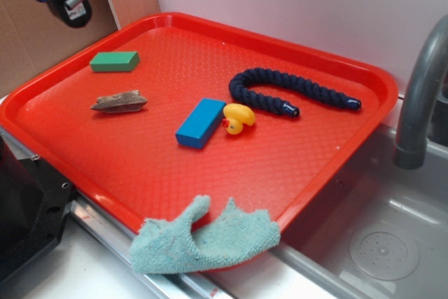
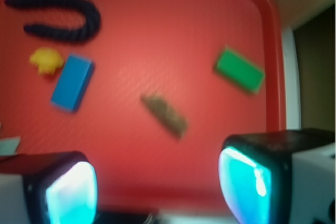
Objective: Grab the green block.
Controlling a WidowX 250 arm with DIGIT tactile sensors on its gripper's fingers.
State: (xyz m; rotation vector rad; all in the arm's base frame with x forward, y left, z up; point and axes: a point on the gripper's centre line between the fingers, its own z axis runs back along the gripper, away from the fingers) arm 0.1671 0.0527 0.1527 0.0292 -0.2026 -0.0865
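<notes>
Green block [image 1: 115, 61] lies flat on the red tray [image 1: 308, 173], in its far left part close to the raised rim, with nothing touching it. In the wrist view the same block [image 2: 239, 70] sits toward the right side of the tray, tilted and slightly blurred. Just nearer than it lies a brown, flattened, pointed piece [image 1: 119, 101], apart from the block. Toward the middle of the tray a blue block [image 1: 201, 123] rests with a yellow toy duck [image 1: 238, 117] right beside its right end. Beyond the duck a dark navy rope [image 1: 287, 92] curves in a hook shape toward the far right. A teal fuzzy cloth [image 1: 199, 238] hangs over the near rim. The gripper [image 2: 157, 182] is raised above the tray's far left corner, well apart from the block; its fingers [image 2: 252, 177] are spread wide, holding nothing.
</notes>
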